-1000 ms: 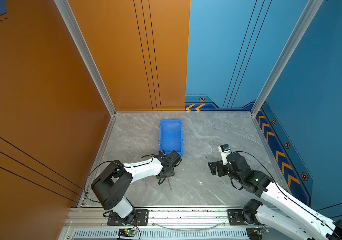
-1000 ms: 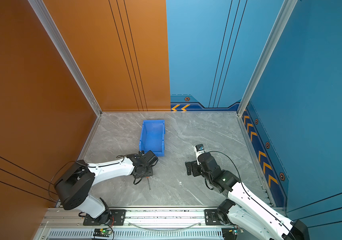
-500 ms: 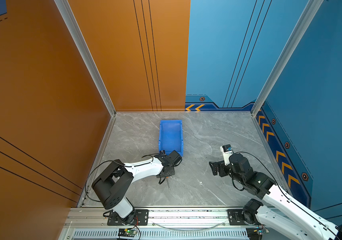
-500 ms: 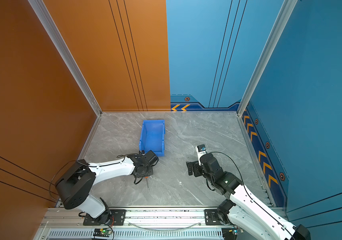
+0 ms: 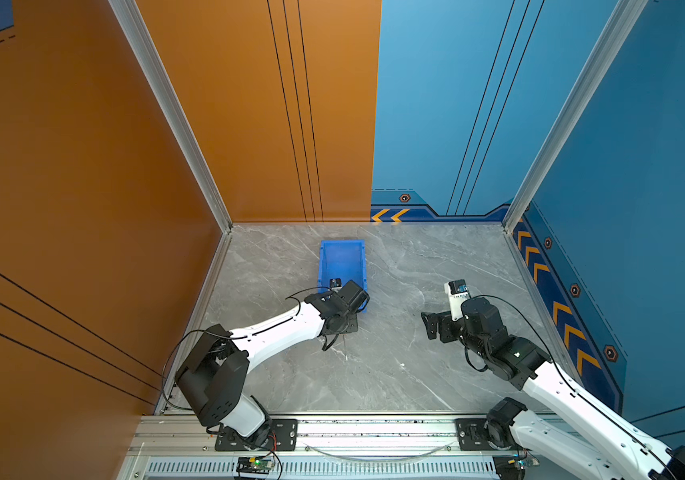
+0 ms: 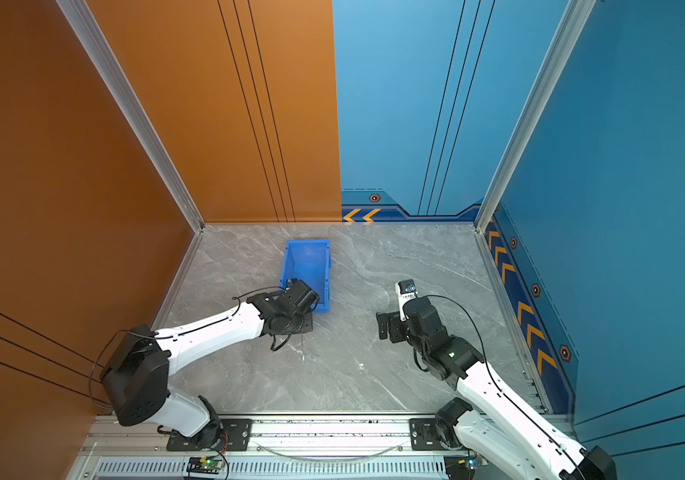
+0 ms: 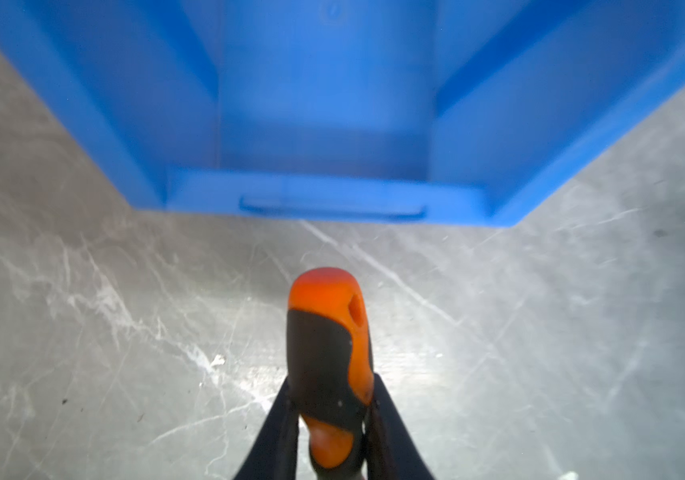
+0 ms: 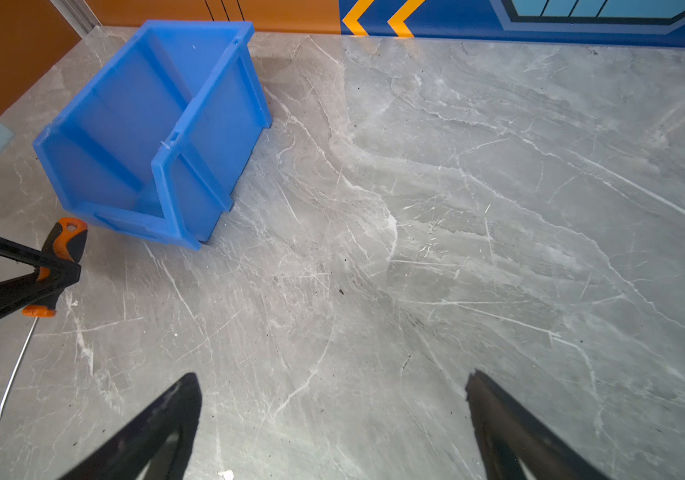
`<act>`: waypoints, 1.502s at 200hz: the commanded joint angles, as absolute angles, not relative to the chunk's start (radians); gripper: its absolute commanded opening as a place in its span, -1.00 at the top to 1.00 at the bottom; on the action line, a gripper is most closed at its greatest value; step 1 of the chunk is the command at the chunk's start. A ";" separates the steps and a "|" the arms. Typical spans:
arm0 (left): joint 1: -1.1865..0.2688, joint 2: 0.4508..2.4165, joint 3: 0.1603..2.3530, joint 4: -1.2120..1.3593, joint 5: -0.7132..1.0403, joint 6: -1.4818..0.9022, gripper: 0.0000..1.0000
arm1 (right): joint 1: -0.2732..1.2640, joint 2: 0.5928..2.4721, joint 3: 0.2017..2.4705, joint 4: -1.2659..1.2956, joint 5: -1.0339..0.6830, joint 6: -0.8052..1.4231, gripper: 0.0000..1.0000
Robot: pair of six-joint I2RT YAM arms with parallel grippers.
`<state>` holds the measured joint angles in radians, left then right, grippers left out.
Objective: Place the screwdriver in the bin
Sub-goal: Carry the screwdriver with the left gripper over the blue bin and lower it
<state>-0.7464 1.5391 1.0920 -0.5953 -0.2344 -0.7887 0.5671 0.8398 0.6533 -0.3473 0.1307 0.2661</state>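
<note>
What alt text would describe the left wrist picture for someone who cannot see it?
The left end effector grips a screwdriver by its black-and-orange handle, over a grey marble table. Just ahead stands a blue bin, its low lipped end facing the camera.

Grey marbled floor (image 5: 395,374) meets an orange wall (image 5: 83,166) and a blue wall (image 5: 644,166) with yellow chevrons (image 5: 375,216).

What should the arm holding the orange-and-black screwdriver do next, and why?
Probably lift it slightly. The left pincer is shut on the black-and-orange-handled screwdriver, low over the grey marble table, and the bright blue plastic bin stands just ahead, its lip in the way.
</note>
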 commanded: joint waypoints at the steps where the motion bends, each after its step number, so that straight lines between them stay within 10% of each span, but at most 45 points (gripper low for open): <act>1: -0.696 1.526 1.198 -0.650 -0.223 -0.673 1.00 | 0.546 0.878 0.717 -0.297 0.110 0.232 -1.00; 300: -0.504 2.181 1.744 -0.611 -0.206 -0.467 1.00 | 0.757 1.120 0.792 -0.055 -0.224 0.019 -1.00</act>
